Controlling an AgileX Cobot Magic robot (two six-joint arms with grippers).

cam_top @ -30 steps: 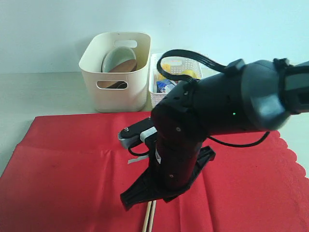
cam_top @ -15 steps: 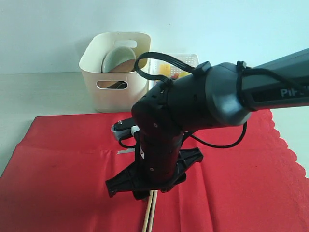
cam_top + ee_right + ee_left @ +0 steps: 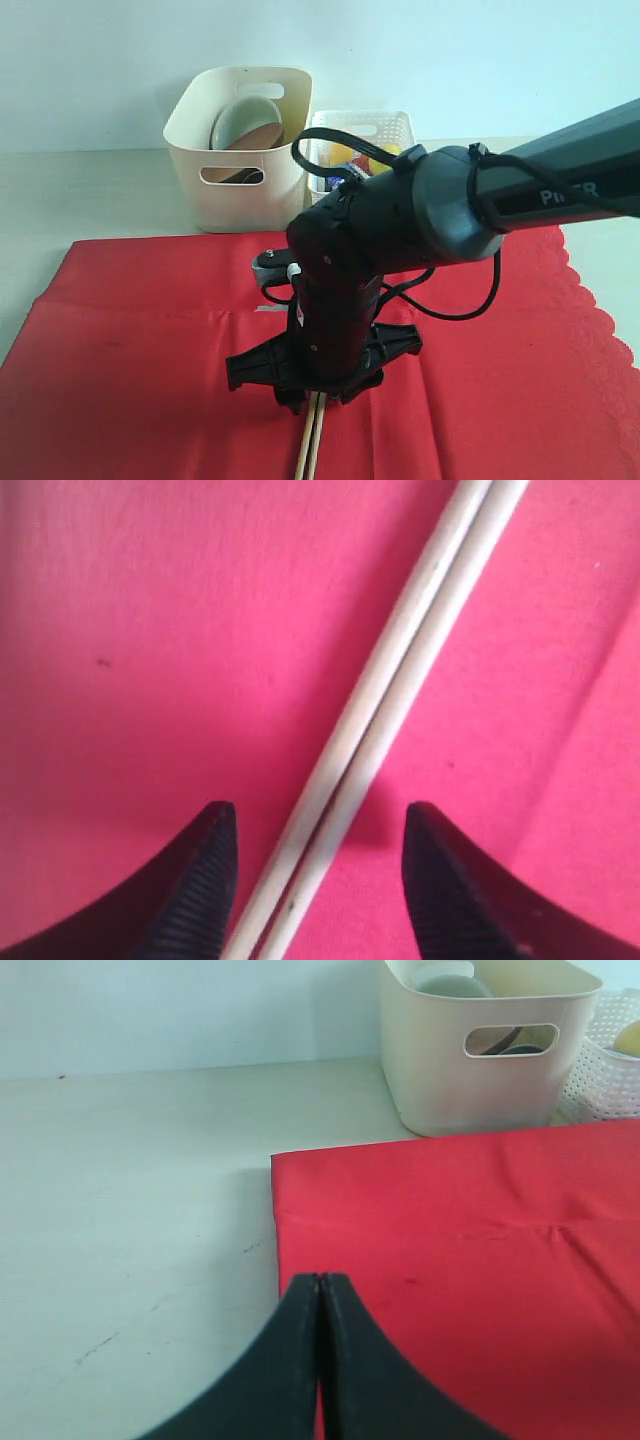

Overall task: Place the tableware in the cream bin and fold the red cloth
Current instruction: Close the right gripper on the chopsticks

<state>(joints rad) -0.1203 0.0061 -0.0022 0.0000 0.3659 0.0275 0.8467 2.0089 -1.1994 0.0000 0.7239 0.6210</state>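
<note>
Wooden chopsticks [image 3: 395, 680] lie side by side, touching, flat on red cloth [image 3: 130, 360], well apart from cream bin [image 3: 240, 190]. Right gripper [image 3: 318, 815] spread, straddling pair, holding nothing. Left gripper [image 3: 320, 1290] clenched, empty, by cloth edge. Judgement: chopsticks light, stiff, thin, smooth; likely to roll or splay. Pinch both together near mid-length, low, without snagging soft fabric.

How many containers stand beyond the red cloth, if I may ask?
2: the cream bin on the left and the white lattice basket beside it on the right, partly hidden by the right arm.
</note>
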